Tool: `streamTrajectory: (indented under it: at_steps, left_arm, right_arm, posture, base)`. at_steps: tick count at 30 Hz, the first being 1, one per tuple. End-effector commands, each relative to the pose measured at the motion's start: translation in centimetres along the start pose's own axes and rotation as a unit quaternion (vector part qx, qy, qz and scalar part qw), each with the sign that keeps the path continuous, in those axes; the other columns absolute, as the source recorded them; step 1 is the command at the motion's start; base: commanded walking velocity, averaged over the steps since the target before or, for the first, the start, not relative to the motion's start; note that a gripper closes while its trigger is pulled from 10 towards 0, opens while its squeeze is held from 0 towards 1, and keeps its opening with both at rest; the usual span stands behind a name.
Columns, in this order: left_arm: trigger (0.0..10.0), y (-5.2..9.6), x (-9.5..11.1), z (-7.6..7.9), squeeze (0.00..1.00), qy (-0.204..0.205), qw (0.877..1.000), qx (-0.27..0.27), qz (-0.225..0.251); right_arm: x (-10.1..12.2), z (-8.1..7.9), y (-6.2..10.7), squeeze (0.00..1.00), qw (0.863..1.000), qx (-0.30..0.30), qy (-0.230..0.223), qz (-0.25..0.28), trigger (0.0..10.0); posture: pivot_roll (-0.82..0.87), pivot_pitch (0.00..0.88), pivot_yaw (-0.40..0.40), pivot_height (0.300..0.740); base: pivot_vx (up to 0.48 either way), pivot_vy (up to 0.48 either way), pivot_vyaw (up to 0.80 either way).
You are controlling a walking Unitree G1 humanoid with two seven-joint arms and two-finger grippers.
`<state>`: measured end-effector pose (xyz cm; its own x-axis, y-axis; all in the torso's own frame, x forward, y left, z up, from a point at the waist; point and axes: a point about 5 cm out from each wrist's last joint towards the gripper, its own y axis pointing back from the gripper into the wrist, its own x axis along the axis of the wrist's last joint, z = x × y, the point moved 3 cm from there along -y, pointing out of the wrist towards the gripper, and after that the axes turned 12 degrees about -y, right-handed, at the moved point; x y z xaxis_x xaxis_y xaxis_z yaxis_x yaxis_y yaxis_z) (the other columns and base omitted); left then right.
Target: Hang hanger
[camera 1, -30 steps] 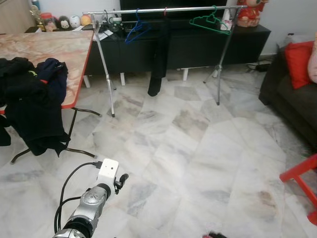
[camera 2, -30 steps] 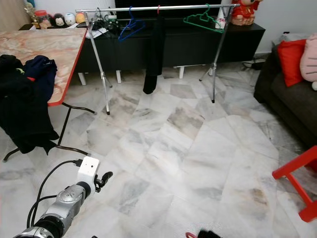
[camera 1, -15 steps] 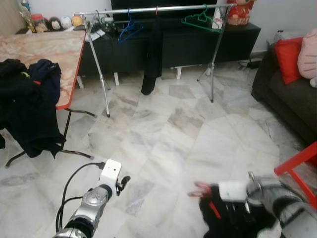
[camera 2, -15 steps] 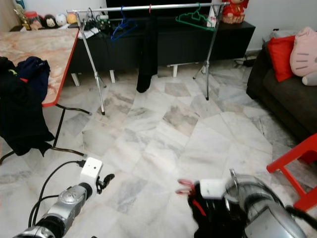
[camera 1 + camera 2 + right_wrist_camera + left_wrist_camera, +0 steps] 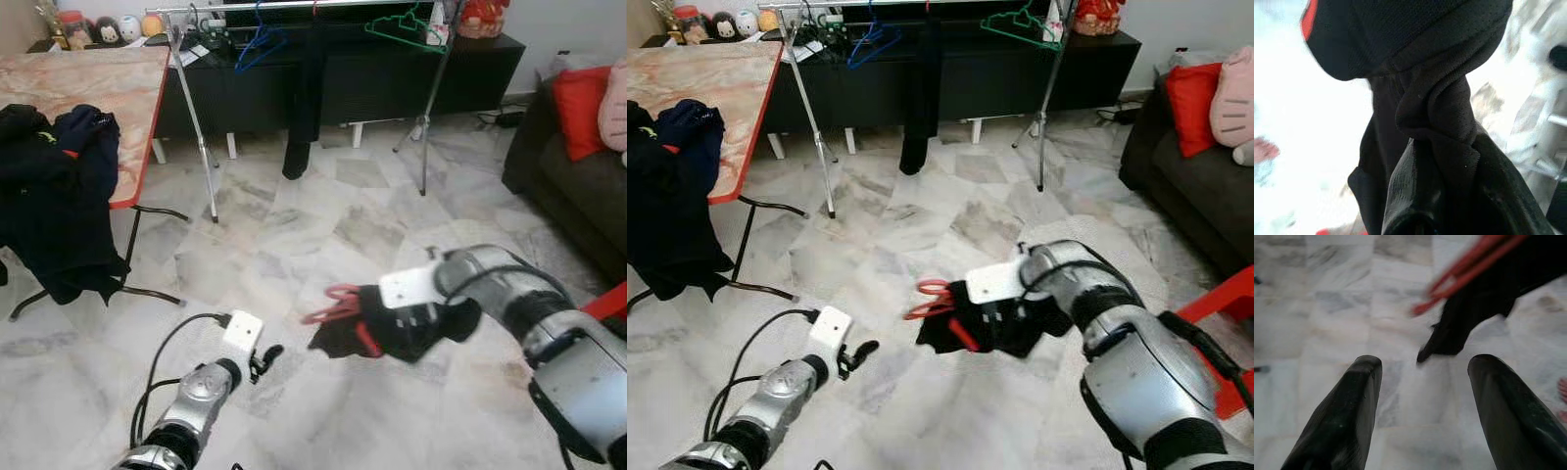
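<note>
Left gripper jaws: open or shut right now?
Open. The left gripper shows bare floor between its two black fingers, holding nothing.

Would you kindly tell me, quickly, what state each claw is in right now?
Left claw: open, holding nothing.
Right claw: shut on the black fabric garment draped over a red plastic hanger.

Bright daylight, blurred wrist views

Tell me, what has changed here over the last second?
The right claw has swung up into sight and across toward the middle, carrying a red hanger with a black garment clamped between its fingers. The left claw stays low and open, holding nothing. The rack, table and dark clothes stand as before; the camera shifted slightly.
</note>
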<state>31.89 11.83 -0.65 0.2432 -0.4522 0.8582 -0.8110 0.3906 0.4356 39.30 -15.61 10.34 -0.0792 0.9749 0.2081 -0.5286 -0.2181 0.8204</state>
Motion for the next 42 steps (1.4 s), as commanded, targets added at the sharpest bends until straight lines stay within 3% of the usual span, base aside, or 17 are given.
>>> streamTrajectory:
  at_steps: [1,3,4,6,12,14,17,21,25,27,33,42]
  left_arm:
    - [10.0,-0.1,0.6,0.4,0.0,-0.011,1.0,-0.016,0.017]
    - [10.0,-0.2,1.0,0.6,0.0,-0.009,0.999,-0.025,0.03]
    - [10.0,-0.2,1.0,0.6,0.0,-0.009,0.999,-0.025,0.03]
    - [10.0,-0.2,1.3,0.8,0.0,-0.003,0.999,-0.031,0.039]
    - [10.0,-0.3,1.6,0.7,0.0,-0.011,0.999,-0.024,0.045]
    - [10.0,-0.3,1.6,0.7,0.0,-0.012,0.999,-0.023,0.046]
    - [10.0,-0.2,2.0,-1.2,0.0,-0.022,0.998,0.046,0.049]
    - [10.0,0.1,1.9,-2.2,0.0,-0.058,0.994,0.081,0.042]
    - [10.0,0.3,1.6,-3.0,0.0,-0.066,0.991,0.109,0.034]
    - [10.0,0.3,1.6,-3.1,0.0,-0.065,0.991,0.114,0.033]
    - [10.0,0.2,1.6,-2.6,0.0,-0.121,0.986,0.11,0.029]
    - [10.0,0.3,0.9,-3.3,0.0,-0.141,0.978,0.153,-0.001]
  right_arm:
    - [3.0,2.6,1.3,0.0,0.997,-0.04,-0.011,0.063,0.0]
    - [5.7,3.4,1.6,0.0,0.99,-0.055,-0.036,0.125,0.0]
    - [5.7,3.4,1.6,0.0,0.99,-0.055,-0.036,0.125,0.0]
    - [8.3,4.3,1.9,0.0,0.978,-0.082,-0.068,0.177,0.0]
    - [11.2,4.5,1.5,0.0,0.971,-0.102,-0.101,0.191,0.0]
    - [11.3,4.5,1.5,0.0,0.971,-0.101,-0.103,0.192,0.0]
    - [13.0,4.2,1.8,0.0,0.968,-0.079,-0.094,0.22,0.0]
    - [13.3,4.2,1.9,0.0,0.969,-0.076,-0.086,0.22,0.0]
    - [13.2,4.3,2.0,0.0,0.97,-0.076,-0.086,0.216,0.0]
    - [13.6,4.3,2.1,0.0,0.968,-0.073,-0.091,0.224,0.0]
    - [14.6,4.6,2.8,0.0,0.963,-0.067,-0.09,0.243,0.0]
    - [15.3,4.6,3.7,0.0,0.961,-0.062,-0.082,0.258,0.0]
  posture:
    - [-0.08,0.021,-0.053,0.74]
    - [-0.08,0.017,-0.058,0.74]
    - [-0.08,0.017,-0.058,0.74]
    - [-0.08,0.013,-0.059,0.74]
    - [-0.07,0.0,-0.066,0.74]
    - [-0.07,0.0,-0.066,0.74]
    - [-0.07,0.0,-0.065,0.74]
    - [-0.07,0.0,-0.065,0.74]
    - [-0.07,0.0,-0.065,0.74]
    - [-0.08,0.0,-0.066,0.74]
    - [-0.08,0.0,-0.068,0.74]
    - [-0.08,0.003,-0.07,0.74]
  base:
    - [0.0,0.0,0.0]
    - [0.0,0.0,0.0]
    - [0.0,0.0,0.0]
    - [0.0,0.0,0.0]
    - [0.0,0.0,0.0]
    - [0.0,0.0,0.0]
    - [0.0,0.0,0.0]
    - [0.0,0.0,0.0]
    - [0.0,0.0,0.0]
    - [0.0,0.0,0.0]
    - [0.0,0.0,0.0]
    - [0.0,0.0,0.0]
